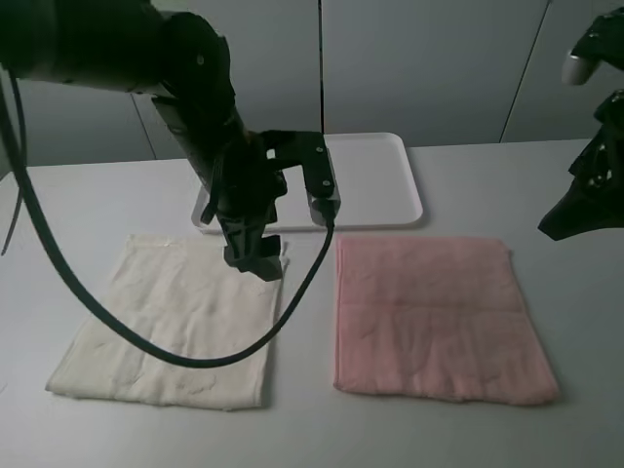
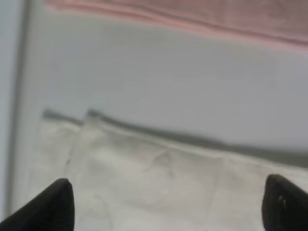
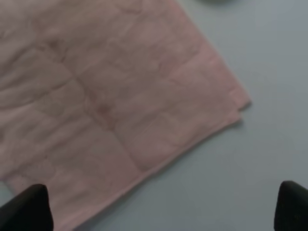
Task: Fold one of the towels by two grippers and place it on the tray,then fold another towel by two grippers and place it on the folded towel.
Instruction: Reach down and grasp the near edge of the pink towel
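A cream towel (image 1: 161, 322) lies flat on the left of the table and a pink towel (image 1: 434, 317) lies flat on the right. An empty white tray (image 1: 375, 175) sits behind them. My left gripper (image 1: 255, 257) hangs just above the cream towel's far right corner. In the left wrist view it (image 2: 171, 207) is open wide over the cream towel (image 2: 159, 178), with the pink towel's edge (image 2: 192, 17) beyond. My right gripper (image 1: 573, 219) hovers at the right edge, beside the pink towel's far right corner. In the right wrist view it (image 3: 161, 209) is open above the pink towel (image 3: 106, 96).
The left arm's black cable (image 1: 195, 356) loops over the cream towel. A strip of bare table (image 1: 304, 322) separates the two towels. Grey cabinet panels (image 1: 419, 58) stand behind the table.
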### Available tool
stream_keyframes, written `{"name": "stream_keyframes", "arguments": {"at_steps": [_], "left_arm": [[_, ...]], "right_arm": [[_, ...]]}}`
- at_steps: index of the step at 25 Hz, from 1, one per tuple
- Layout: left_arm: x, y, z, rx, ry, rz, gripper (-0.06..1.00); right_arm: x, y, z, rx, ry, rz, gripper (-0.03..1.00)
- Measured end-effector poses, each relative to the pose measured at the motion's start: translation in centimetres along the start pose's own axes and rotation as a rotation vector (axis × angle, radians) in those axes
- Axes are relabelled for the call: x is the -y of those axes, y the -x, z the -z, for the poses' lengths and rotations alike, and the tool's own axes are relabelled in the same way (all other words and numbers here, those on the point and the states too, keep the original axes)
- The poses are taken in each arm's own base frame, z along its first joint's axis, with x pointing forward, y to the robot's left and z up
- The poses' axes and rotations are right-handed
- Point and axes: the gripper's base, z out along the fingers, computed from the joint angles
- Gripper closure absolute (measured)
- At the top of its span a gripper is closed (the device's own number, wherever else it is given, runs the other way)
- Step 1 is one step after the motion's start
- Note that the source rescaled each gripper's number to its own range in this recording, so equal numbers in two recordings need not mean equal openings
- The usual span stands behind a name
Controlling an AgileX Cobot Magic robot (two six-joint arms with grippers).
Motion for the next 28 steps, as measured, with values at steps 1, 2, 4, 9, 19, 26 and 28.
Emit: {"name": "stream_keyframes", "arguments": {"at_steps": [1,2,4,9,19,26,28], "left_arm": [[0.5,0.5,-0.8,-0.010,-0.015,-0.018,-0.06],[1.3,1.1,-1.4,-0.010,-0.026,-0.039,-0.06],[2.8,2.4,-2.5,-0.007,-0.051,-0.076,-0.06],[6.2,4.5,-4.6,-0.012,-0.104,-0.149,-0.06],[11.1,6.4,-7.1,-0.067,-0.169,-0.242,-0.06],[12.4,6.7,-7.8,-0.092,-0.182,-0.264,-0.06],[12.3,6.5,-8.1,-0.114,-0.175,-0.266,-0.06]], "right_arm": [[-0.3,-0.4,-0.5,-0.016,0.015,0.025,-0.03],[-0.5,-0.8,-0.9,-0.030,0.030,0.039,-0.03],[-0.9,-1.4,-1.7,-0.045,0.043,0.062,-0.03],[-1.6,-2.1,-3.0,-0.057,0.048,0.110,-0.03],[-3.1,-3.5,-4.7,-0.125,0.086,0.194,-0.03],[-4.8,-3.5,-5.9,-0.190,0.100,0.346,-0.03],[-5.0,-3.8,-6.1,-0.204,0.106,0.361,-0.03]]}}
